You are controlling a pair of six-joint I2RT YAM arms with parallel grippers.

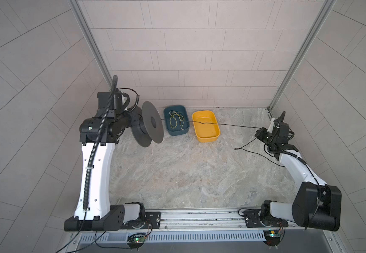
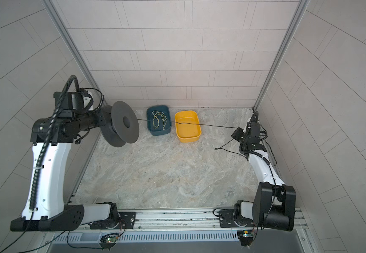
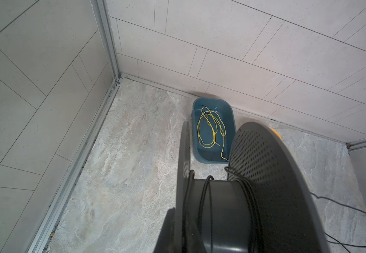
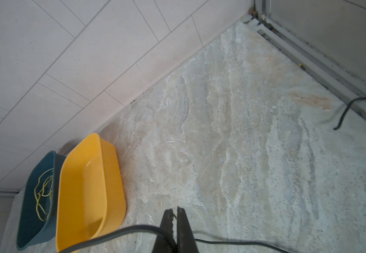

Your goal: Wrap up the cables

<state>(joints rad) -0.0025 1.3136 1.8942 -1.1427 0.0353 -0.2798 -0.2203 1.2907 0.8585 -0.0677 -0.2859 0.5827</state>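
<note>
Above the far half of the counter (image 1: 188, 170), the cable (image 1: 232, 126) hangs as one thin black line, stretched almost straight from left to right in both top views (image 2: 217, 125). Its left end is wound on a dark grey spool (image 1: 152, 124). The left wrist view shows several loose turns around the hub (image 3: 204, 197), between two perforated flanges. The spool is held off the counter near the far left corner, with its axis roughly level and pointing along the far edge. It rides on the end of the left arm, where the left gripper (image 2: 100, 120) is clenched on it. The fingertips show in the left wrist view, one on each side of the left flange.

From the spool the cable crosses over a blue bin (image 1: 177, 132) and then a yellow bin (image 1: 208, 138); I cannot tell whether it brushes their rims. At the far end of that span the right gripper (image 4: 174, 219) pinches it, jaws pressed together on the cord, low over the counter near the right edge. Past that grip, slack cable drops to the counter, runs toward the middle, bends sharply back (image 1: 236, 149), and trails off under the right arm toward the right edge.

Both bins stand at the far edge against the back wall, just beside each other, with the blue one on the left. A tangled yellow-green cord (image 1: 175, 119) lies inside the blue bin.
</note>
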